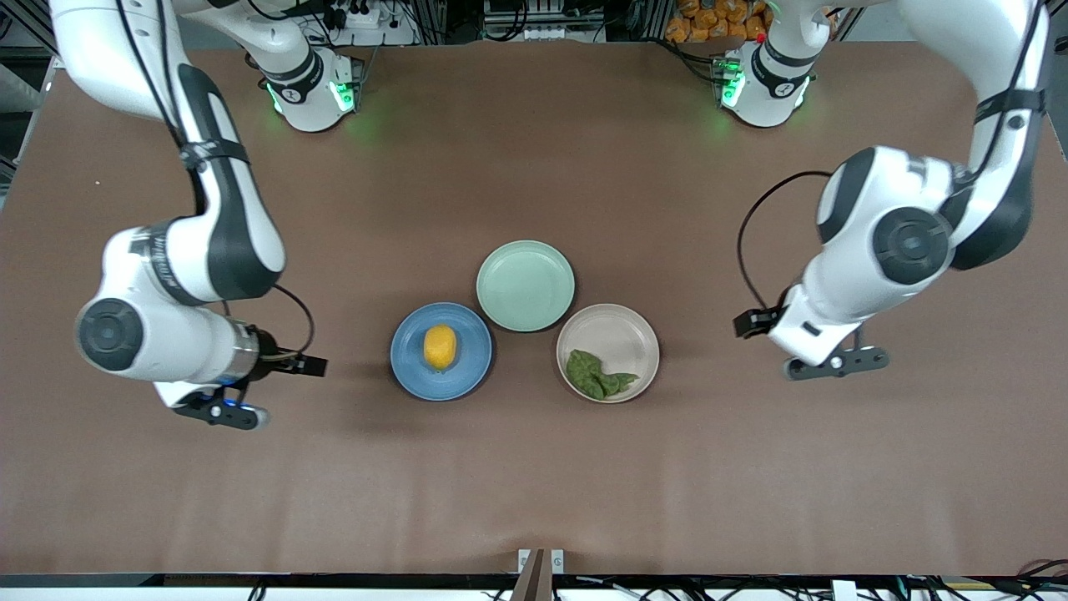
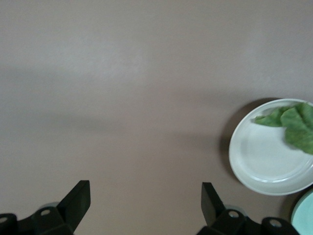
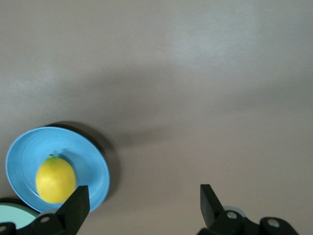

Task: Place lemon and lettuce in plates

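The left gripper [image 1: 837, 364] is hanging over bare table toward the left arm's end, fingers spread wide. The right gripper [image 1: 224, 413] is hovering likewise toward the right arm's end, empty

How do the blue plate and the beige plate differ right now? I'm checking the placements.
The blue plate holds the lemon near its middle; the beige plate holds the lettuce toward its rim nearest the front camera. The blue plate lies toward the right arm's end, the beige plate toward the left arm's. Both are round, shallow and look equal in size.

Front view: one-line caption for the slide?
Lemon on blue plate, lettuce on beige plate; both hands open over bare table.
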Available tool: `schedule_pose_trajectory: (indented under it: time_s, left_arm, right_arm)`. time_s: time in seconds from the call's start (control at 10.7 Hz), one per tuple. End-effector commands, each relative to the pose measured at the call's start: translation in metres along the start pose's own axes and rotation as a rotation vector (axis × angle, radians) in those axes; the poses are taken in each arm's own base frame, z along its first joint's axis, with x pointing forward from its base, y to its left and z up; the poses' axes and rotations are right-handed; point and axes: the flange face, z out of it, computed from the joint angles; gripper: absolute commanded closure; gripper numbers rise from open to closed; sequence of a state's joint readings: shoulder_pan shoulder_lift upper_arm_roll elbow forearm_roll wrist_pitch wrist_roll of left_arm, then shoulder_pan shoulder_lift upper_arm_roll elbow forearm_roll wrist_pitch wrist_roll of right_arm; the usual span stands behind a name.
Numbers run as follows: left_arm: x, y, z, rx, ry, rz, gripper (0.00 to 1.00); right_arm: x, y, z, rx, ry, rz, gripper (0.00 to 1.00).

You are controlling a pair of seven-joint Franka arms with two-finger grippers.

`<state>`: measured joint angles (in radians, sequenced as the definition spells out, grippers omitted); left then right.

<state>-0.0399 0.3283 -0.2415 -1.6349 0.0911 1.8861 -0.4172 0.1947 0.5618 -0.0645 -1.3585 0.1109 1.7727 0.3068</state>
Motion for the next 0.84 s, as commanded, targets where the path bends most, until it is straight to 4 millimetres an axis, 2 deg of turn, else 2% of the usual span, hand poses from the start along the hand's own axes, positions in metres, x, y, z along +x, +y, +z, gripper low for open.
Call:
schedule_pose_trajectory:
  time_s: [0.0,0.09,0.19,0.28,0.47,0.56,0.75]
  left_arm:
    - [-0.039,-0.024,-0.002,-0.04,0.029,-0.005,0.0]
    - [-0.049,-0.03,0.002,-0.048,0.05,-0.013,0.0]
    - [-0.05,-0.034,-0.002,-0.051,0.064,-0.011,0.0]
    - [-0.05,-0.039,-0.015,-0.058,0.087,-0.017,0.0]
    - [-0.047,-0.053,-0.051,-0.074,0.143,-0.014,0.0]
    - [-0.044,-0.062,-0.066,-0.076,0.167,-0.009,0.0]
    - [-0.051,-0.06,-0.091,-0.072,0.209,0.02,0.0]
  right_arm:
    - [-0.004,0.027,-0.017,-0.029,-0.019,-0.01,0.0]
    - [-0.004,0.033,-0.027,-0.033,-0.001,-0.006,0.0]
    - [-0.002,0.044,-0.033,-0.035,0.006,-0.002,0.0]
    - [-0.006,0.053,-0.053,-0.027,0.032,-0.017,0.0]
    - [-0.014,0.071,-0.08,-0.009,0.065,-0.028,0.0]
    - [-0.028,0.079,-0.089,-0.004,0.074,-0.018,0.0]
    - [-0.052,0.099,-0.096,0.009,0.091,0.003,0.0]
